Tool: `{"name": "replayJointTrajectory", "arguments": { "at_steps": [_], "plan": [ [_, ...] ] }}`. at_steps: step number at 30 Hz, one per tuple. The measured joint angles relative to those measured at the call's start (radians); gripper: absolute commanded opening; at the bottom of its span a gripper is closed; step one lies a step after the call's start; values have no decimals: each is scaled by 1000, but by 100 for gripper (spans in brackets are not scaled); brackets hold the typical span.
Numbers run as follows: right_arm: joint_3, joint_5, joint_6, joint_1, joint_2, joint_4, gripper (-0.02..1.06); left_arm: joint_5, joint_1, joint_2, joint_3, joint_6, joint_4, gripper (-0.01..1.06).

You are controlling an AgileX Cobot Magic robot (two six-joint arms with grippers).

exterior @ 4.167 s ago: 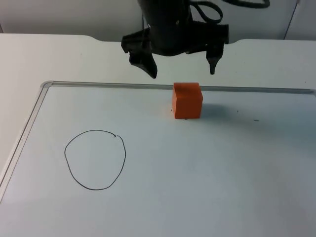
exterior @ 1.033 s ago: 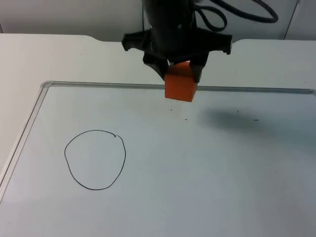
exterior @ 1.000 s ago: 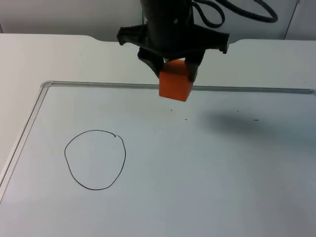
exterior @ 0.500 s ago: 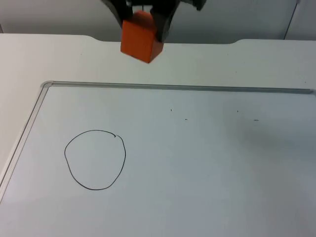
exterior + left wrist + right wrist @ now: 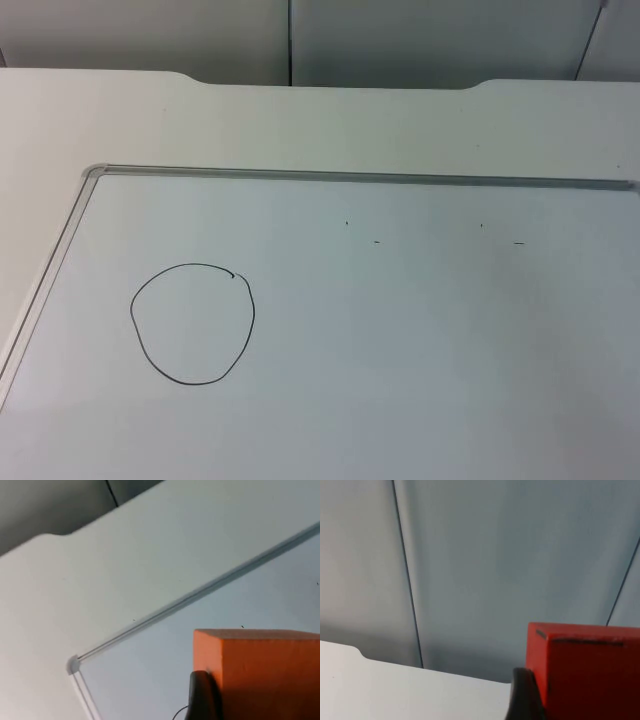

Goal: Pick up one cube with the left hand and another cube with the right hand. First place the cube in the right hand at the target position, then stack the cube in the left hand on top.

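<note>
In the left wrist view my left gripper (image 5: 260,702) is shut on an orange cube (image 5: 255,672); one black fingertip (image 5: 201,696) presses against the cube's side. It is held high above the whiteboard's corner (image 5: 74,665). In the right wrist view my right gripper (image 5: 585,705) is shut on a red cube (image 5: 585,672), with a fingertip (image 5: 522,695) on its side, raised and facing the grey partition wall (image 5: 470,555). The target, a hand-drawn black circle (image 5: 192,323), lies bare on the whiteboard's left part in the top view.
A whiteboard with a thin metal frame (image 5: 300,174) covers most of the white table (image 5: 150,110). A few small dark marks (image 5: 376,241) dot the board. The grey partition wall (image 5: 400,40) closes the far side.
The left gripper closed on the orange cube on the board, lifted it, and carried it up and leftward out of the top view. The board where it stood is now bare.
</note>
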Motion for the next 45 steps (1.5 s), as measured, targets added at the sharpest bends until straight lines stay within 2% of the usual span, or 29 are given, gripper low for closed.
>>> {"name": "replayJointTrajectory", "arguments": {
  "at_steps": [6,10,11,12,15,16,21,26,35,39,45],
  "plan": [
    [0,0,0,0,0,0,0,1,0,-203,131,0,40,0],
    [0,0,0,0,0,0,0,3,0,-382,304,-50,78,0],
    [0,0,0,0,0,0,0,3,0,-382,304,-50,78,0],
    [0,0,-14,0,0,7,0,5,0,-443,371,-80,94,0],
    [0,0,-86,0,0,68,0,8,0,-567,518,-131,114,0],
    [0,0,-86,0,0,68,0,8,0,-567,518,-131,114,0],
    [0,0,-243,0,0,241,0,8,0,-744,698,-203,116,0],
    [0,0,-328,46,0,317,0,8,0,-835,790,-245,116,0],
    [0,-9,-356,211,46,329,0,11,0,-871,824,-261,107,0],
    [0,-9,-356,321,142,333,0,9,0,-871,824,-261,105,0],
    [0,-14,-356,406,244,337,0,7,0,-871,824,-261,105,0]
  ]
}}
